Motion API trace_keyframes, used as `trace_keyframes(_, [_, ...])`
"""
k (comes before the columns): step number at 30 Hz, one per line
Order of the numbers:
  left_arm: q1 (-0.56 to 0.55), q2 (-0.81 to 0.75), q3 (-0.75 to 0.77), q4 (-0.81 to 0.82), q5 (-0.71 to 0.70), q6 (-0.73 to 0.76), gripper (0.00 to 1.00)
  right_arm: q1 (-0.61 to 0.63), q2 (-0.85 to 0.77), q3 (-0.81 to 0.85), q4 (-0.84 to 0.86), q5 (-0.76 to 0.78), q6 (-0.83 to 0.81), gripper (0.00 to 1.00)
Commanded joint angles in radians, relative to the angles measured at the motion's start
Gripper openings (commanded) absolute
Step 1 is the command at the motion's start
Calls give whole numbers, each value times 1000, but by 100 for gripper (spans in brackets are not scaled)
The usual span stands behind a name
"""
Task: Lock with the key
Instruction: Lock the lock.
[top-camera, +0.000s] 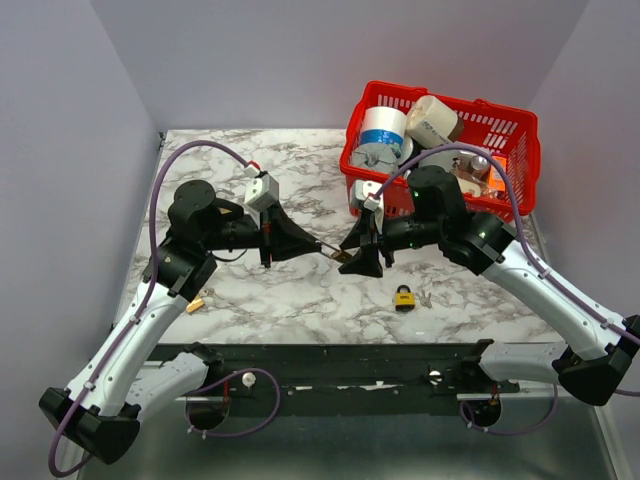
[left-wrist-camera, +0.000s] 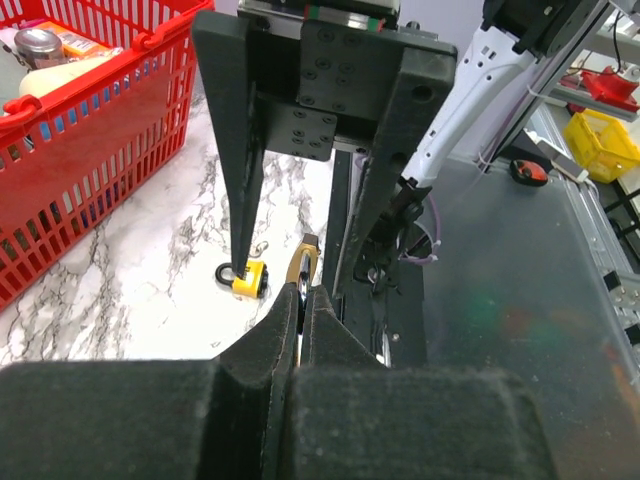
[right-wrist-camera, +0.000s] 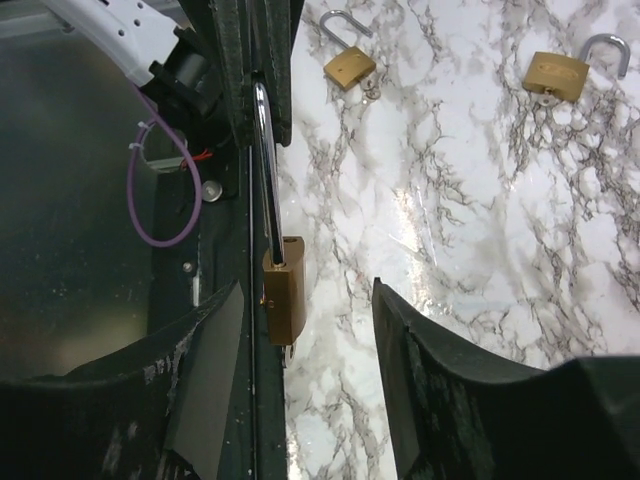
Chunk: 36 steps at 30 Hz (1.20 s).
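Handover seems in hand over the bench's middle: left gripper (left-wrist-camera: 300, 292) pinching the small brass padlock (right-wrist-camera: 285, 295) by its steel shackle (right-wrist-camera: 265, 170), right gripper (right-wrist-camera: 308, 300) gaping around its body (key unclear), needing a square close next.

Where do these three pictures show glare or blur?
Right wrist view: glare on the marble table and on the shackle of the padlock; the right tool's fingers look soft. Left wrist view: the left tool's pads blur at the bottom. Top view: even light, soft shadows.
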Motion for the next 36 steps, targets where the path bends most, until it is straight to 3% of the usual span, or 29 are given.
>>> trace_keyframes(1, [3, -16, -15, 90, -12, -64, 0, 0, 7, 21, 8, -46, -18, 54])
trace_keyframes(9, [3, -16, -28, 86, -40, -51, 0, 3, 33, 42, 28, -69, -7, 31])
trace_keyframes(12, [1, -15, -30, 86, -40, -43, 0, 3, 38, 49, 28, -92, -7, 13])
trace_keyframes(13, [3, -16, -33, 87, -40, -43, 0, 2, 36, 49, 28, -98, -10, 3])
trace_keyframes(14, [1, -16, -33, 92, -38, -43, 0, 2, 36, 49, 27, -104, -12, 1])
trace_keyframes(29, [-83, -16, -94, 119, -80, -41, 0, 9, 46, 81, 59, -206, 27, 1])
trace_keyframes(36, [-118, -16, -171, 202, -89, -127, 0, 9, 35, 75, 138, -183, 80, 1])
